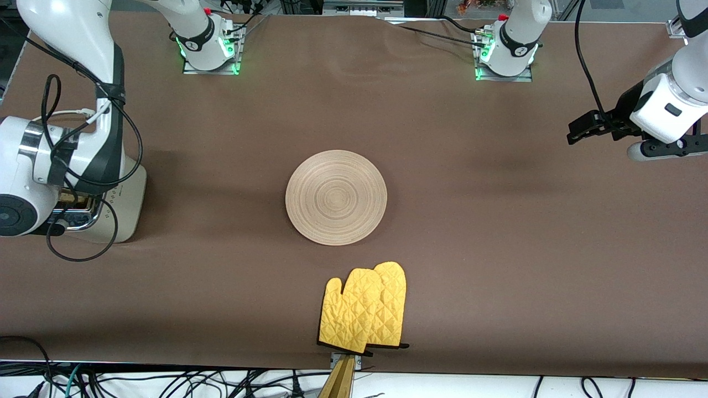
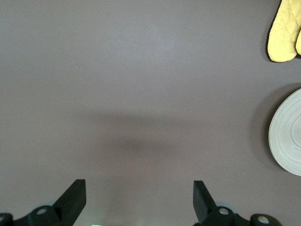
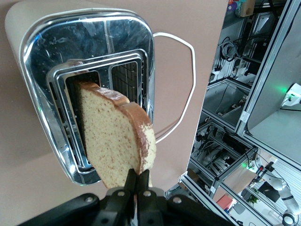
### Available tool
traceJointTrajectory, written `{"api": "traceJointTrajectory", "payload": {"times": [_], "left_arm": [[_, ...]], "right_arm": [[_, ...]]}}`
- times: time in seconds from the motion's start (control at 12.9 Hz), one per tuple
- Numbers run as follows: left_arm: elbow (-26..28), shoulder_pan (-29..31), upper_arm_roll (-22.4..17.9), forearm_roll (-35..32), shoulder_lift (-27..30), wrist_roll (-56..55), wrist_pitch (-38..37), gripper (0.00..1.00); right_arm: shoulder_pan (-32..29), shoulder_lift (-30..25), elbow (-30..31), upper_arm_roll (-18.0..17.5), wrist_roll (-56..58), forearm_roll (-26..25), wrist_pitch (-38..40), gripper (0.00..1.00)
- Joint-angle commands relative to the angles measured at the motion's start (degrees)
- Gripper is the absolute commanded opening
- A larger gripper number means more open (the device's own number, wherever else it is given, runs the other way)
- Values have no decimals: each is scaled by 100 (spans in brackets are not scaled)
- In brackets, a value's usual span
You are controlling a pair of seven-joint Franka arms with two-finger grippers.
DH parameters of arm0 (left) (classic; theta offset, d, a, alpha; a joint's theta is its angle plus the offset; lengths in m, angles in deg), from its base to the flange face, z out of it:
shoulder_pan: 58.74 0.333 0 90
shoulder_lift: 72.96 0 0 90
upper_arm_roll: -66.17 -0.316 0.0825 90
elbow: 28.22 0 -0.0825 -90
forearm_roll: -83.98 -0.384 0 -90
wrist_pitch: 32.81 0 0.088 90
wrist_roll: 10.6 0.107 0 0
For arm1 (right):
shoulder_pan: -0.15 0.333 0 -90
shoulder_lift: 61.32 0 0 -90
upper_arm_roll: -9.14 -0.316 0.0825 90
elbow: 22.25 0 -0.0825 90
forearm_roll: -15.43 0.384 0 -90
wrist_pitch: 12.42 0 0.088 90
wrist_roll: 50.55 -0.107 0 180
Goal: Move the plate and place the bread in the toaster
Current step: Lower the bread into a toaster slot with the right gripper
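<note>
Nearest the camera lie 2 yellow oven mitts (image 1: 365,309) on the brown surface (image 1: 498,249), and just farther from it the plate (image 1: 336,197) sits flat at mid-table, bare. My right gripper (image 3: 138,181) is pinching the bread (image 3: 115,139) by its edge, holding the slice over a slot of the toaster (image 3: 89,61), which stands at the right arm's end. My left gripper (image 2: 138,200) waits spread wide over bare surface toward the left arm's end.

Brown table (image 1: 498,249) with plate (image 1: 336,197), yellow oven mitts (image 1: 365,307), toaster (image 1: 119,213) at right arm's end.
</note>
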Motion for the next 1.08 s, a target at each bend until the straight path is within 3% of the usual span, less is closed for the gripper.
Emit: {"api": "traceJointTrajectory", "payload": {"times": [0.0, 0.62, 0.7, 0.77, 0.85, 1.01], "left_arm": [[85, 4, -11, 8, 90, 51, 24, 100], [85, 4, -11, 8, 81, 51, 15, 100], [85, 4, -11, 8, 81, 51, 15, 100], [85, 4, -11, 8, 81, 51, 15, 100], [85, 4, -11, 8, 81, 51, 15, 100], [85, 4, -11, 8, 81, 51, 15, 100]], "right_arm": [[22, -59, 248, -11, -81, -8, -236, 0], [31, 12, 548, -11, -353, 422, -712, 0], [57, 12, 548, -20, -345, 423, -703, 11], [57, -6, 539, -20, -336, 440, -721, 61], [57, -41, 504, -11, -249, 449, -721, 93], [57, -163, 460, -3, -30, 632, -703, 99]]}}
